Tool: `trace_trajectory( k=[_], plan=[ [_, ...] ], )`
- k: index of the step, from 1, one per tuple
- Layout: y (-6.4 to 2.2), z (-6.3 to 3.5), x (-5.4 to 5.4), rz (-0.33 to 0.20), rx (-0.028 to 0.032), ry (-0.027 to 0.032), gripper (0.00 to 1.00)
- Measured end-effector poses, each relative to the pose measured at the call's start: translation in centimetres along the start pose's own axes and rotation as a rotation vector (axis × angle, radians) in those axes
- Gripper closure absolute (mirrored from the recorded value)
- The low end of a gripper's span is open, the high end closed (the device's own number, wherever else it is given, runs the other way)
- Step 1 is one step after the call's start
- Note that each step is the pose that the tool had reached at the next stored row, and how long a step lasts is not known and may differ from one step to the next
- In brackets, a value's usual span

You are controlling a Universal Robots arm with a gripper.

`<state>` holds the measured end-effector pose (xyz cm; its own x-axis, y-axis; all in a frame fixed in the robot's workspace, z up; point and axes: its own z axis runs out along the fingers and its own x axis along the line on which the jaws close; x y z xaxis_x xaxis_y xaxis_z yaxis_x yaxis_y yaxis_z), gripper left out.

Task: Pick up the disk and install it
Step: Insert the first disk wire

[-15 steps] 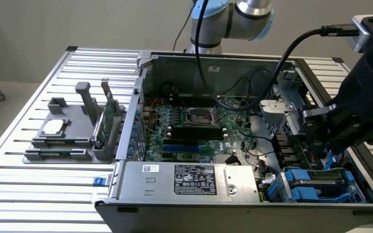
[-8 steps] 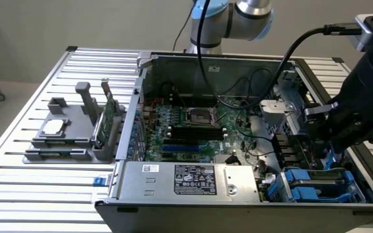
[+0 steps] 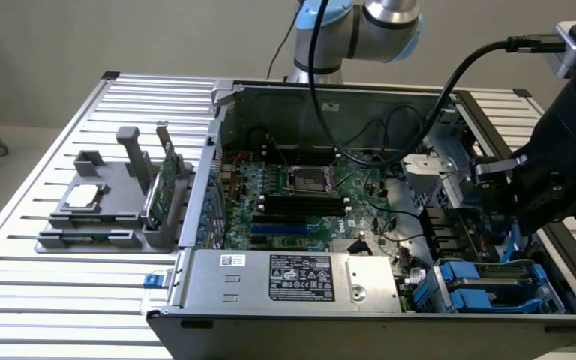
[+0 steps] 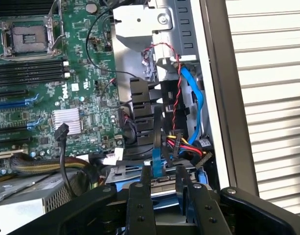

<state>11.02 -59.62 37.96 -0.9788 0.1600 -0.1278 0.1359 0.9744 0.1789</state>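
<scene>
The gripper (image 4: 163,172) is about half closed, its two black fingers (image 4: 140,196) holding nothing. It hangs just above the blue drive bay (image 3: 493,289) in a corner of the open computer case (image 3: 368,321), beside coloured cables (image 4: 181,144).

Open computer case (image 3: 368,330) on slatted table (image 3: 28,300), arm (image 3: 568,150) over blue bay (image 3: 488,285)
</scene>
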Motion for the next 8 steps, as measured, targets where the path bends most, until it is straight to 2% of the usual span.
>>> trace_trajectory(
  k=[8],
  plan=[
    [0.11,0.23,-0.38,0.057,0.0073,-0.0105,0.66]
  ],
)
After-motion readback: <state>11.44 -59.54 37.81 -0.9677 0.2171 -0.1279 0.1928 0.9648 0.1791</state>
